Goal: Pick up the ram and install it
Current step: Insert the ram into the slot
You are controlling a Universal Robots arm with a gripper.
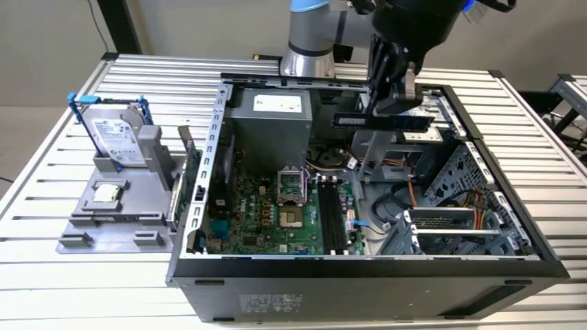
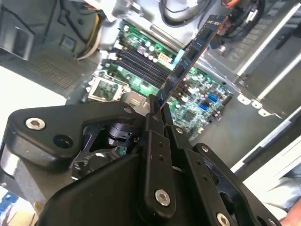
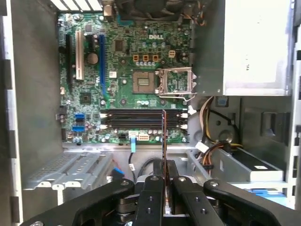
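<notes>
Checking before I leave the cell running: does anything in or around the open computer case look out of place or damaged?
Nothing looks damaged or spilled. The ram is not seated: the end effector holds it above the open case, clear of the black slots.

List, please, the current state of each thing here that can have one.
ram, gripped, held over the open case, not seated.
gripper, shut on the ram.
memory slots, empty.
processor socket, cover flipped open.
computer case, side open.
hard drive, upright outside the case.
</notes>
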